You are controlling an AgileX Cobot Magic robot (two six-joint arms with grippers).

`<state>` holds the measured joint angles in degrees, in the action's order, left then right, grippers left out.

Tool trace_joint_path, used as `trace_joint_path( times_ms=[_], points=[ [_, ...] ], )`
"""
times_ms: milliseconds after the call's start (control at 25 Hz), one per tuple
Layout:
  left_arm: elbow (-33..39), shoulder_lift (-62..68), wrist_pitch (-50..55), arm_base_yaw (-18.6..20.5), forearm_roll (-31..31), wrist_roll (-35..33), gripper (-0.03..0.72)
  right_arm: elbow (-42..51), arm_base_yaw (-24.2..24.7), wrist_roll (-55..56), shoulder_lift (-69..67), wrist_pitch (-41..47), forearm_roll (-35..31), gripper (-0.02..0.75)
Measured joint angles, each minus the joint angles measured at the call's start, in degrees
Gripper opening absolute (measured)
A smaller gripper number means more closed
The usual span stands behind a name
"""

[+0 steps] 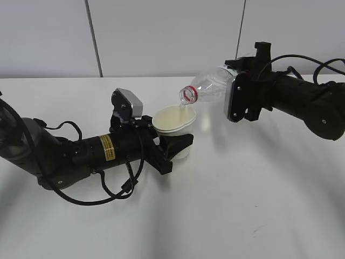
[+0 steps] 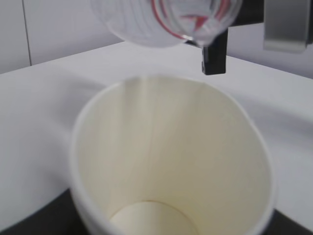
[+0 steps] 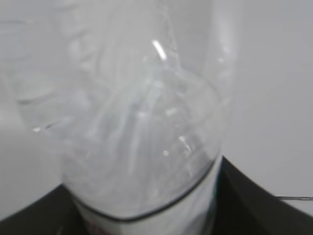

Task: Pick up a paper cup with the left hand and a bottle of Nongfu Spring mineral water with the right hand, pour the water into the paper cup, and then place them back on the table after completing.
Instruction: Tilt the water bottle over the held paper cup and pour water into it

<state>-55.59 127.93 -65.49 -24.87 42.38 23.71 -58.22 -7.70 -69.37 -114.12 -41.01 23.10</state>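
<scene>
The paper cup (image 1: 173, 121), white outside and cream inside, is held upright just above the table (image 1: 242, 205) with my left gripper (image 1: 176, 142) shut on its wall. In the left wrist view the cup (image 2: 171, 156) fills the frame, and dark fingers (image 2: 24, 223) show at the bottom corners. My right gripper (image 1: 233, 82) is shut on the clear bottle (image 1: 213, 83). The bottle is tilted left and down, its red-ringed mouth (image 1: 188, 95) over the cup's rim. Clear water (image 2: 203, 40) gathers at the bottle's lip. I cannot tell whether a stream falls. The bottle (image 3: 142, 122) fills the right wrist view.
A black cable (image 1: 116, 191) loops on the table below the left arm. Another cable (image 1: 302, 58) arcs over the right arm. A pale panelled wall (image 1: 161, 38) stands behind the table's far edge.
</scene>
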Motion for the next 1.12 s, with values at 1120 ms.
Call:
trace_joint_path(
  times_ms=[1120],
  points=[
    [0.0,0.0,0.0,0.0,0.1,0.0,0.393,-1.1,0.0,-3.7,0.0,-0.1,-2.5,0.396]
  ],
)
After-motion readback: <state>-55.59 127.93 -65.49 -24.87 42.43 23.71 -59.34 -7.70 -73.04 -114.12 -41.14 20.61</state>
